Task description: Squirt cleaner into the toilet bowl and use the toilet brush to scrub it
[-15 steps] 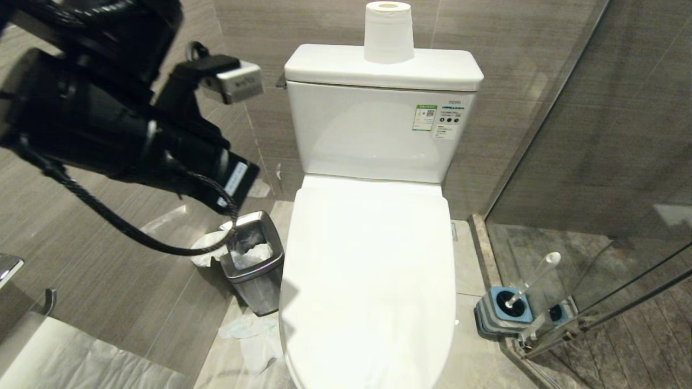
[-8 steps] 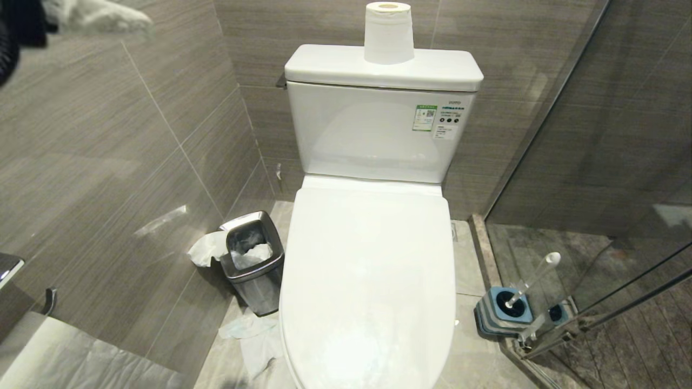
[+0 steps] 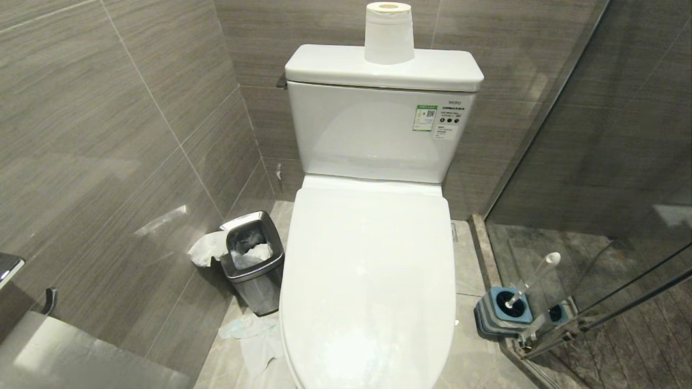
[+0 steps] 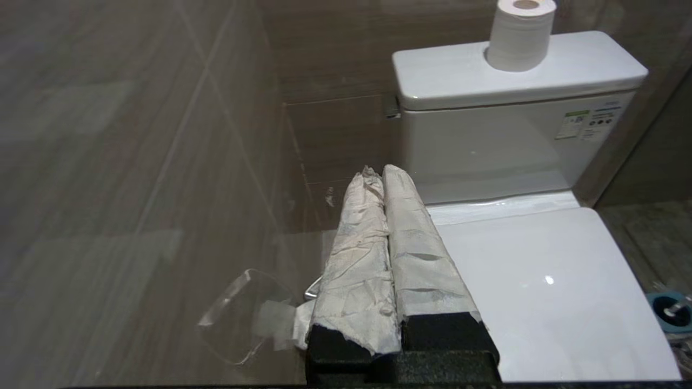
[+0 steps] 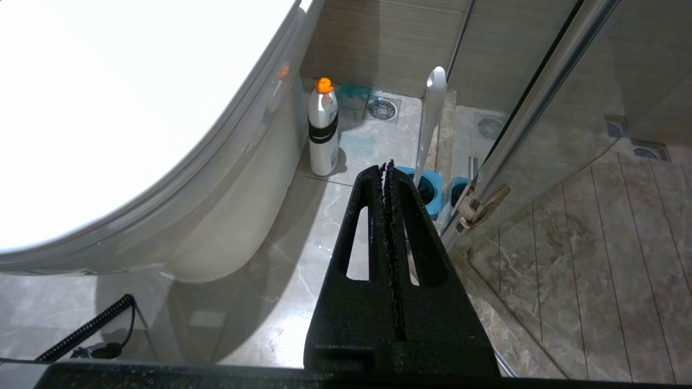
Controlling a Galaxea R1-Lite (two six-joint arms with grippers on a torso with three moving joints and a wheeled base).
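The toilet's white lid [image 3: 367, 281] is down, so the toilet bowl is hidden under it. No cleaner liquid shows; a white bottle with an orange cap [image 5: 323, 129] stands on the floor by the toilet's base. The toilet brush [image 3: 532, 281] leans in its blue-and-grey holder [image 3: 503, 310] to the right of the toilet. My left gripper [image 4: 381, 172], its fingers wrapped in white, is shut and empty, held back in front of the toilet, to its left, and pointing toward the tank. My right gripper [image 5: 388, 165] is shut and empty, held back well short of the brush handle [image 5: 432, 113] and holder [image 5: 427, 189].
A steel waste bin [image 3: 253, 259] with paper in it stands left of the toilet, tissue [image 3: 254, 335] lying on the floor before it. A paper roll [image 3: 388, 32] sits on the tank [image 3: 378, 124]. The glass shower door [image 3: 594, 189] closes off the right side.
My left arm filled the head view's upper left a second ago, slid out through the top left corner, and is now gone from that view. Nothing else moved.
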